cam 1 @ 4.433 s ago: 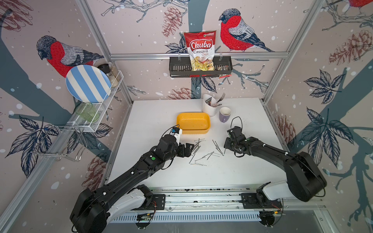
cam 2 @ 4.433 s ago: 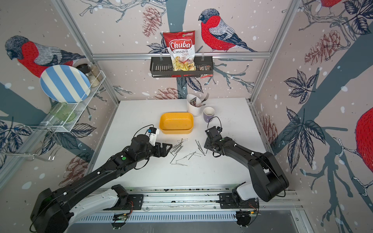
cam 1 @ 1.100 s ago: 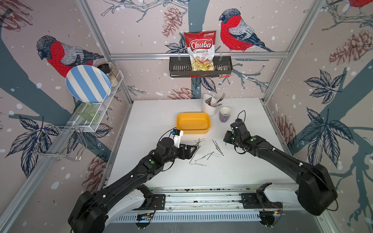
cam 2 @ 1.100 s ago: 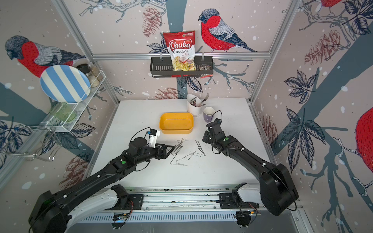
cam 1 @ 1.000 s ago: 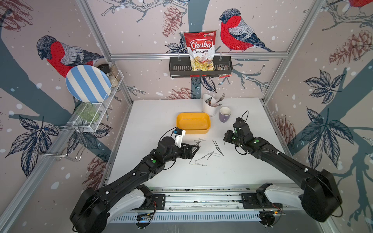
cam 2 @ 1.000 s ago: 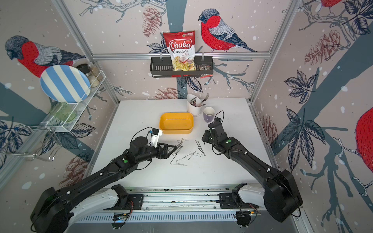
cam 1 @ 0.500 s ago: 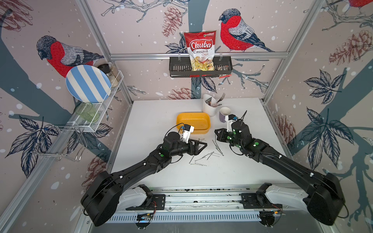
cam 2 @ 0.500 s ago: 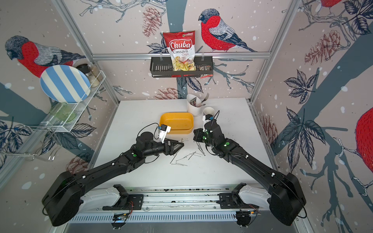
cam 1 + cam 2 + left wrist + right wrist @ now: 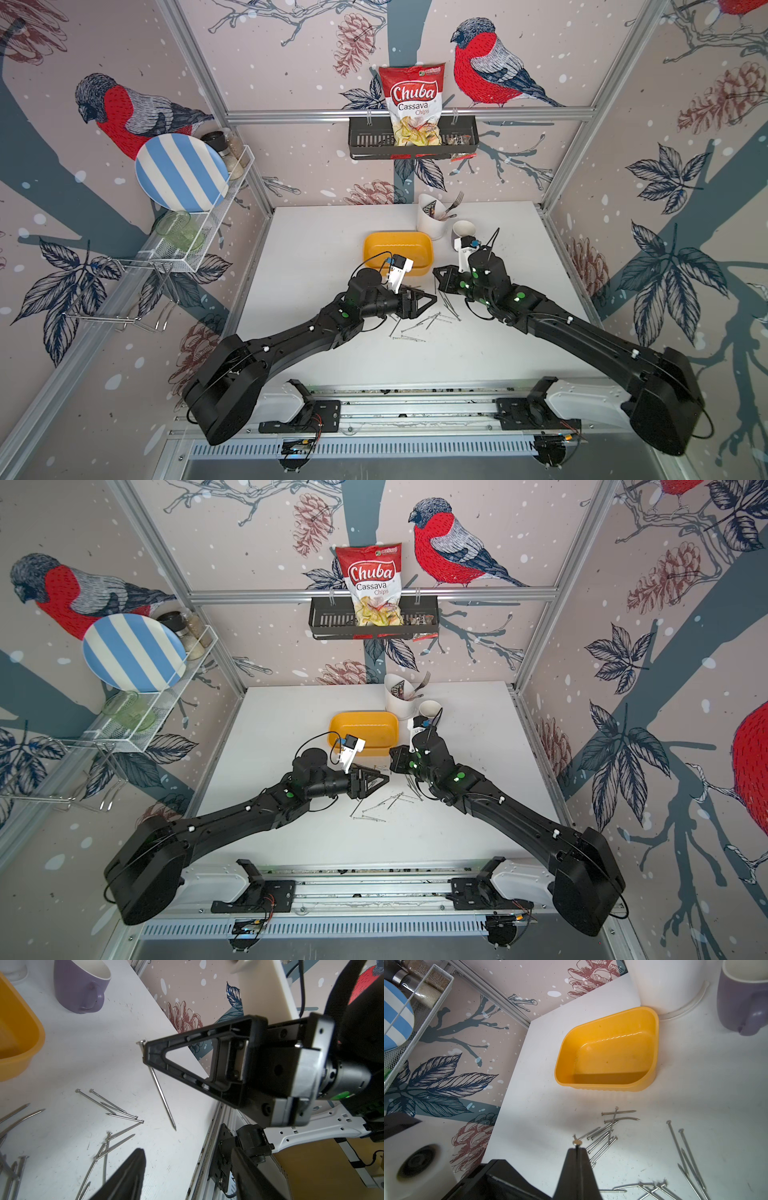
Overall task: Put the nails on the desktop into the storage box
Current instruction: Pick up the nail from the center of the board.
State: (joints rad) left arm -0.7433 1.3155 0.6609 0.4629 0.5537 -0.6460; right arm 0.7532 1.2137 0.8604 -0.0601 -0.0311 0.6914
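The box (image 9: 608, 1085) is sitting empty; right gripper (image 9: 577, 1148) is clamping one nail (image 9: 162, 1093), left gripper (image 9: 431, 299) gaping empty, remaining nails (image 9: 600, 1136) lying on table (image 9: 539, 1105).

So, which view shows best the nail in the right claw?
Left wrist view: the nail sticks out of the right claw, almost its full length showing. The right wrist view shows only its head. In both top views it barely shows.

storage box (image 9: 604, 1057) yellow-orange | mug (image 9: 741, 997) purple | plate (image 9: 180, 172) blue-white striped | nails (image 9: 602, 1140) grey
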